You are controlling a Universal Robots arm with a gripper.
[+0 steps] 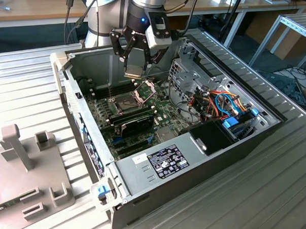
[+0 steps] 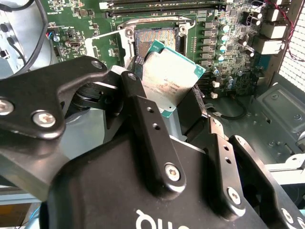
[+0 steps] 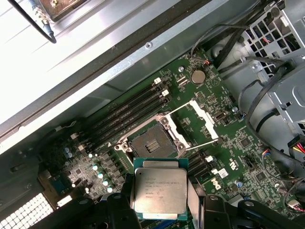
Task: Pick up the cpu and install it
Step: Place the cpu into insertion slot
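Observation:
My gripper [image 1: 135, 68] hangs over the open computer case [image 1: 65, 78], shut on the cpu [image 1: 133, 72], a thin square chip with a dull silver top. The chip is held by its edges between the black fingers [image 2: 143, 109], clear of the board. In both wrist views the cpu [image 3: 159, 191] [image 2: 169, 78] is a little above and to one side of the bare socket [image 3: 153, 142] [image 2: 155, 36]. The socket [image 1: 126, 101] lies below the chip, and its hinged metal frame [image 1: 146, 89] [image 3: 200, 121] stands flipped open.
Long black memory slots [image 3: 126, 112] run beside the socket. A drive cage [image 1: 192, 75] and a bundle of coloured cables [image 1: 221, 104] fill the case at the exterior view's right. A grey fixture [image 1: 28, 170] stands on the ribbed table at the exterior view's left.

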